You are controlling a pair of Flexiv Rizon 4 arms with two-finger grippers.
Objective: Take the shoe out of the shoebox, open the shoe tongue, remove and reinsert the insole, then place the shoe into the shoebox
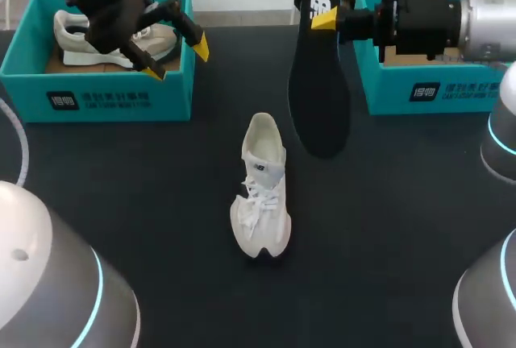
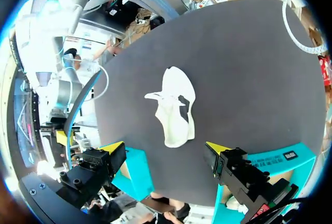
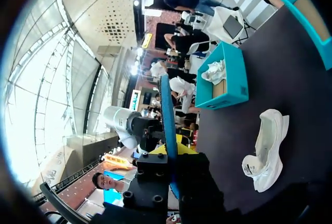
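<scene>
Right gripper [image 1: 326, 19] clamps insole [image 1: 318, 90] (by one end), hanging beside sneaker [image 1: 261, 187]; floppy tip could buckle on reinsertion. Left gripper [image 1: 176, 60] spread, empty.

There were two shoeboxes, left shoebox [image 1: 97, 98] and right shoebox [image 1: 451, 90]; two shoes, table shoe [image 1: 262, 191] and boxed shoe [image 1: 68, 32]; one insole [image 1: 318, 98].

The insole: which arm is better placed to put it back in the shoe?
Right, probably: the right gripper holds the black insole, hanging beside the white shoe. The left gripper is open, empty, by the left shoebox.
</scene>
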